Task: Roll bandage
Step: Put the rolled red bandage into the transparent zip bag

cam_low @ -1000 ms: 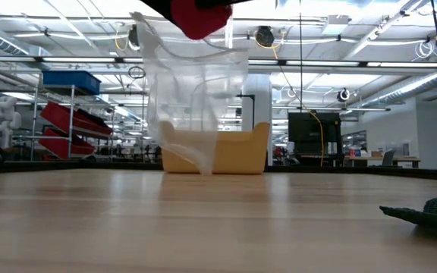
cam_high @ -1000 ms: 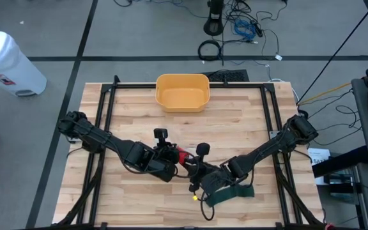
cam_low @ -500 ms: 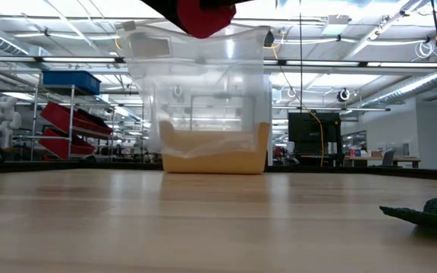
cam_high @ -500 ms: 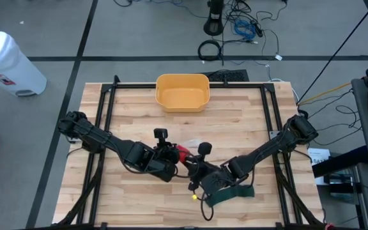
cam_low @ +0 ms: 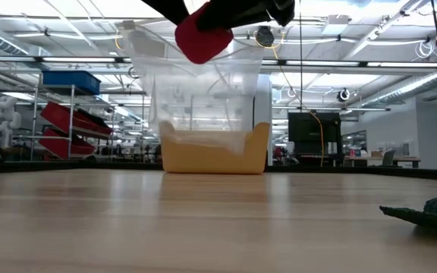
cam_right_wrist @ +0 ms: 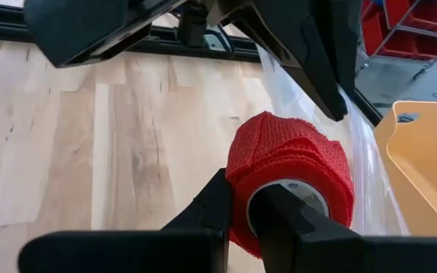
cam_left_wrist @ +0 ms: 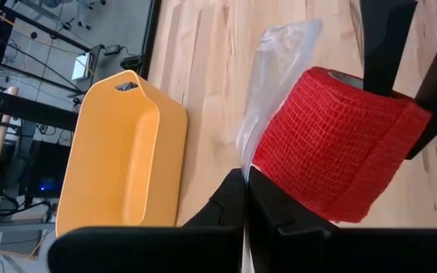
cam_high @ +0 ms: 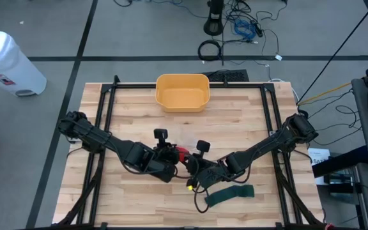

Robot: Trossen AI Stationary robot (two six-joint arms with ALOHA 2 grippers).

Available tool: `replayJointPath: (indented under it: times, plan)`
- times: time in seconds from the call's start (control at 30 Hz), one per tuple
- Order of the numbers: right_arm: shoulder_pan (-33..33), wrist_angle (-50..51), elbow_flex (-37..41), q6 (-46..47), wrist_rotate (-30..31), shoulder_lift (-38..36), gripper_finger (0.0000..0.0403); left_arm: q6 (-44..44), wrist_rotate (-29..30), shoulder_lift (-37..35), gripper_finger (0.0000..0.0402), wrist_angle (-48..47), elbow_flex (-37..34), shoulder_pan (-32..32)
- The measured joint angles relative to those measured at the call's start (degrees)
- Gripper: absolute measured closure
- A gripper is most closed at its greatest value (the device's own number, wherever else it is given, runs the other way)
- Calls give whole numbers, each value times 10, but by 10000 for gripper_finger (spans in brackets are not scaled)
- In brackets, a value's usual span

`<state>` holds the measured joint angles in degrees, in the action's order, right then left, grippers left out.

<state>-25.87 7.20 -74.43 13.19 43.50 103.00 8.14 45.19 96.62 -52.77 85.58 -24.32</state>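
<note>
A red bandage roll hangs above the table's middle, with my right gripper shut on it. Right beside it my left gripper is shut on a clear plastic bag, which hangs down from the grippers. In the low view the roll sits tilted at the bag's top edge; whether it is inside the bag, I cannot tell. In the high view both grippers meet around the roll. A dark green bandage lies flat on the table near the front edge. My left gripper pinches the bag's upper edge between its two shut fingers. The bag hangs slack below the hold, clear of the table. My right gripper has one finger inside the roll's hollow core and one finger outside, pinching the roll's wall. The roll is lifted clear and tilted.
A yellow bin stands at the table's far edge, seen through the bag in the low view. The black frame rails run along the left and right sides. Bare wood lies to the left of the arms.
My right gripper has sunk a little and has rolled, uncovering the green bandage beneath it. The red roll has tipped and sunk a little. The bag, first narrow and bunched, has spread wide.
</note>
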Motion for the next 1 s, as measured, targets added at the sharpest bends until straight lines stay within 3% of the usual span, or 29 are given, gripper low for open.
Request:
replayJointPath:
  times: [0.37,1.0]
  plan:
    - [0,-31,0,1,-1,0,367,-12,0,0,400,1,0,-11]
    - [15,-4,0,133,20,-3,367,-57,10,-12,400,28,0,-52]
